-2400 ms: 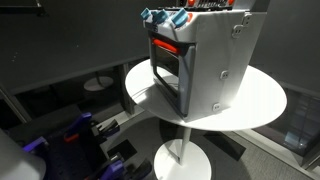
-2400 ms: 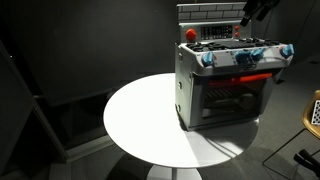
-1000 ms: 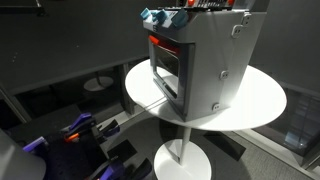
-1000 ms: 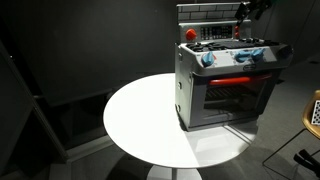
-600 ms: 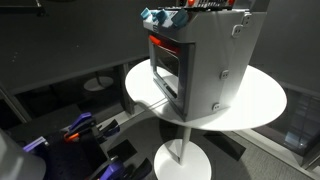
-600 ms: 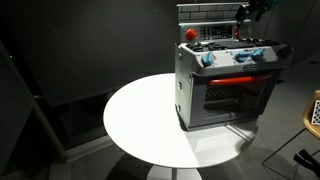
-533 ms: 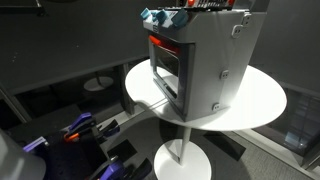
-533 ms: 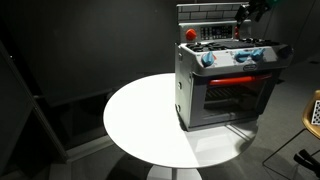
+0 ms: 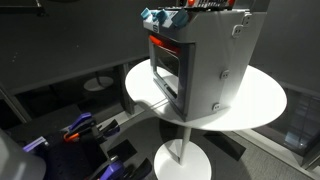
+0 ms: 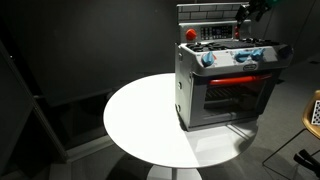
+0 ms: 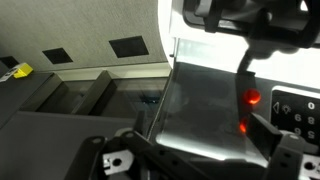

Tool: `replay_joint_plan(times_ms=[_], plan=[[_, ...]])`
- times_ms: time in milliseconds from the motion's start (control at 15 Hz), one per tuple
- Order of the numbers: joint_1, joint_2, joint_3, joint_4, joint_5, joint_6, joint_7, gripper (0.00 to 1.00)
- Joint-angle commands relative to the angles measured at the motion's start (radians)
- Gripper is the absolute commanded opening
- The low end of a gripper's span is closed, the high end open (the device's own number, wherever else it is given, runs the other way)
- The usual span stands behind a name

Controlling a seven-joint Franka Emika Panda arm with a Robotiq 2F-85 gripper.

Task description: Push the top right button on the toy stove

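The toy stove [image 10: 225, 85] is a light-grey box with a black-framed glass door, a red strip and blue knobs. It stands on a round white table [image 10: 140, 115]. It also shows from the side in an exterior view [image 9: 205, 60]. My gripper [image 10: 243, 14] hangs over the back right part of the stove top, by the upright back panel. In the wrist view the gripper [image 11: 200, 140] has its fingers apart and holds nothing. Below it lie a shiny grey surface and two red glowing spots [image 11: 252, 98]. I cannot tell whether it touches a button.
The table [image 9: 260, 100] stands on a single pedestal [image 9: 180, 150]. Blue and purple items [image 9: 80, 130] are on a black stand beside it. A round base [image 9: 100, 83] stands farther back. A wooden piece [image 10: 313, 112] is at the frame edge.
Since 2.4 s ago my gripper has shifted a little toward the stove's back panel. In the last second nothing has visibly moved.
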Motion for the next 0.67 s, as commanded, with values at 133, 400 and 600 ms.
replay_joint_plan(times_ms=[133, 400, 600], plan=[[0.008, 0.035, -0.030, 0.048, -0.021, -0.020, 0.023, 1.00], [0.009, 0.041, -0.040, 0.049, -0.017, -0.021, 0.021, 1.00], [0.015, 0.022, -0.034, 0.031, -0.008, -0.027, 0.014, 1.00]])
